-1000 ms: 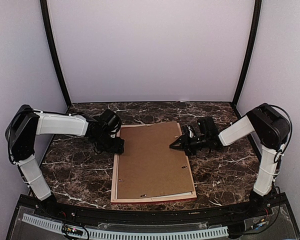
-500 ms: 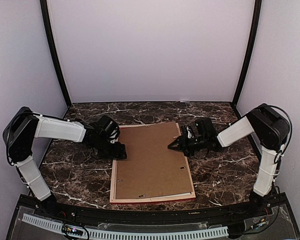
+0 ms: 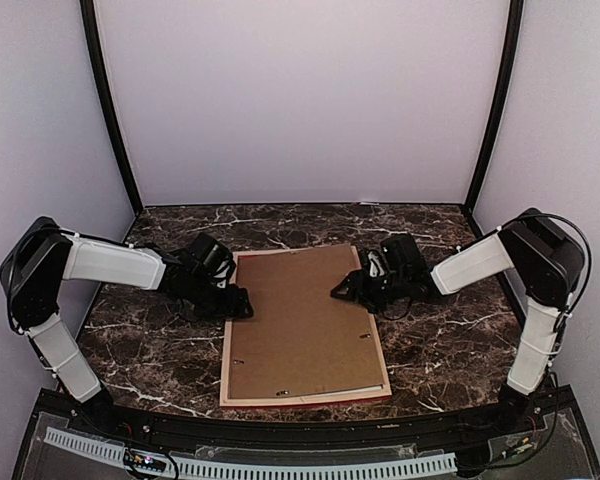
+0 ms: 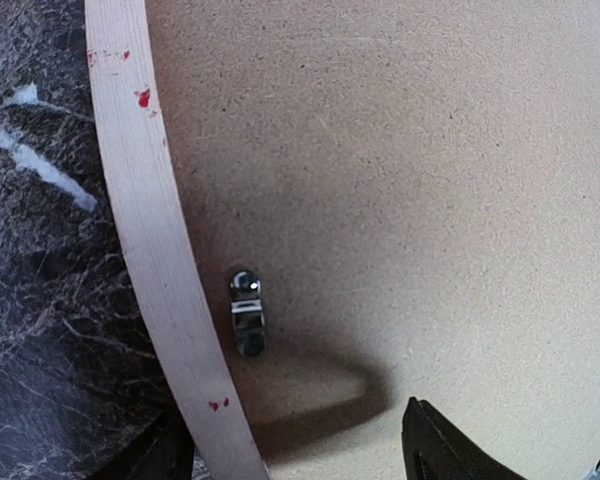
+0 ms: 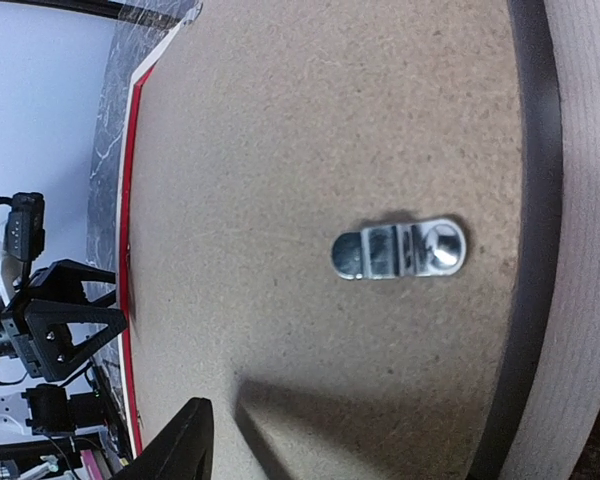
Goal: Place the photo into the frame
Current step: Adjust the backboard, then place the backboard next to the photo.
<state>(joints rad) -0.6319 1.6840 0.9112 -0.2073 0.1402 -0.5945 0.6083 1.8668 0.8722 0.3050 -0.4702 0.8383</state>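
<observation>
- The frame (image 3: 226, 352) lies face down and flat on the marble table (image 3: 145, 350). Its pale wooden back faces up, and a thin red line of the front shows along its near edge.
- A brown backing board (image 3: 300, 320) fills the frame's opening, with a small metal turn clip (image 4: 248, 312) sitting just inside the left rail.
- The left gripper (image 3: 242, 303) sits low at the frame's left rail, about halfway along it.
- In the left wrist view its jaws are spread wide and straddle that rail. One finger (image 4: 165, 455) is outside over the marble and the other finger (image 4: 440, 455) is over the board, with nothing clamped between them.
- The right gripper (image 3: 340, 292) reaches over the frame's right rail near the far corner, its tip above the board.
- In the right wrist view another clip (image 5: 400, 248) lies close to that rail, and only one finger (image 5: 180, 440) shows. How wide these jaws stand cannot be told.
</observation>
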